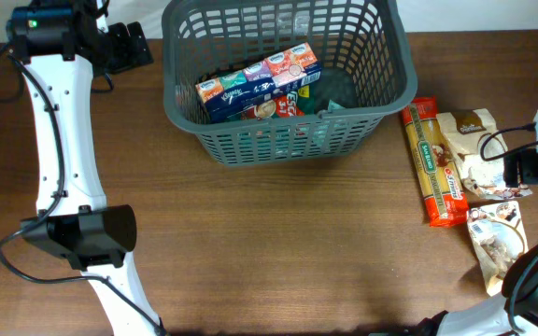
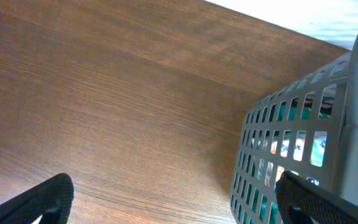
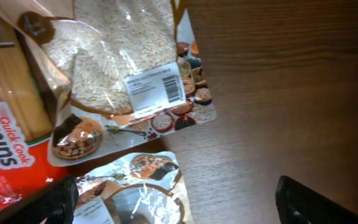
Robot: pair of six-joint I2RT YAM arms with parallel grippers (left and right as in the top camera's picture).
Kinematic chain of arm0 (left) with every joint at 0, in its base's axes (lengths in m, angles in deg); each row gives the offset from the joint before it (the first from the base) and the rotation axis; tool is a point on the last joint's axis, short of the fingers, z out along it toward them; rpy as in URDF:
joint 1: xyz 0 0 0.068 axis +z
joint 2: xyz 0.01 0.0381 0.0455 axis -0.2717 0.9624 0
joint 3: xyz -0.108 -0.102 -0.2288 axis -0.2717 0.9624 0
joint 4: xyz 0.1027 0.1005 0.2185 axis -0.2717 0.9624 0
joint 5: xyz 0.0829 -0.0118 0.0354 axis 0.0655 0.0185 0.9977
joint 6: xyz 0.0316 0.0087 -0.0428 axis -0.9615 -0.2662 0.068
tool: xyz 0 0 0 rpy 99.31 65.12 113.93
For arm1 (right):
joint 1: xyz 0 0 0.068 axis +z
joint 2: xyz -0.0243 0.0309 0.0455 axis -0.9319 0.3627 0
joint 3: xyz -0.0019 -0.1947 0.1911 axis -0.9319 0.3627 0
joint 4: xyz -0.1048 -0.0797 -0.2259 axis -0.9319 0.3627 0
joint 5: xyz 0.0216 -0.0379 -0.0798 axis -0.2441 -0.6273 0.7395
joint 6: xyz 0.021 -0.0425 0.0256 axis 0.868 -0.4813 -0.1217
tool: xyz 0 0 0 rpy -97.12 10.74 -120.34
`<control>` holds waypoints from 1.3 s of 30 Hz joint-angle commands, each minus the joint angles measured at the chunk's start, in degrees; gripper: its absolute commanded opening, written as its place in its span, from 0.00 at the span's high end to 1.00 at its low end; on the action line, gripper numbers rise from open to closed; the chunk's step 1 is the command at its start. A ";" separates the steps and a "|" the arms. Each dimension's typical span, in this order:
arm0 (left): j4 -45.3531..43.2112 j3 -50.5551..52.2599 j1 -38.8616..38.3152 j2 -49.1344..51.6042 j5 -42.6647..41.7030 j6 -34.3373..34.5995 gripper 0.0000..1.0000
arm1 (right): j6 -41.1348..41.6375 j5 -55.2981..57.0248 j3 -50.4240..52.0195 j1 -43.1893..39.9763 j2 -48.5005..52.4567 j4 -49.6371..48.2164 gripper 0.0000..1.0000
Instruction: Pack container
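**Basket at far centre, both grippers spread and empty**

At the far centre of the brown wooden table (image 1: 250, 243): the container (image 1: 288, 142), dark grey, slotted, upright. Holds a blue-and-white carton pack (image 1: 258, 82) lying slantwise, a red-printed packet (image 1: 274, 106) tucked under the pack's near edge, and a teal item (image 1: 332, 93) toward the right of the floor; cannot tell what that last is.

Left of the container, by its far left corner: the left gripper (image 1: 129, 45), at the end of a white arm (image 1: 59, 140) reaching up from the near left. Close to the basket wall, apart from it. Seen from the left wrist: fingers (image 2: 45, 199) set wide, only bare wood between them, gripping nothing, with the lattice wall just to the right.

On the right of the table, starting right beside the container: a long spaghetti packet (image 1: 432, 163), a clear bag of rice (image 1: 470, 140) lying against its right side, and a smaller printed pouch (image 1: 495, 241) nearer. Over the right edge of the rice bag: the right gripper (image 1: 530, 168). Seen from the right wrist: pads (image 3: 328, 199) far apart, clamped on nothing, above the pouch and bare tabletop.
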 commanded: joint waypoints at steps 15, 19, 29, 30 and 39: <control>0.39 -0.76 0.22 -0.98 -0.33 0.59 0.01 | -5.62 -19.12 -0.20 -0.35 3.37 -8.09 0.01; 0.37 -0.76 0.22 -0.98 -0.33 0.59 0.01 | -7.96 -17.38 -0.20 -0.35 6.54 -8.83 0.01; 0.39 -0.76 0.22 -0.98 -0.50 0.59 0.01 | -7.89 -17.38 -0.20 -0.24 13.75 -12.57 0.01; 0.39 -0.76 0.22 -0.98 -0.50 0.59 0.01 | -7.89 -17.46 -0.20 -0.24 14.08 -12.70 0.01; 0.37 -0.76 0.22 -0.98 -0.50 0.59 0.01 | -6.80 -17.97 -0.20 -0.24 19.17 -12.90 0.01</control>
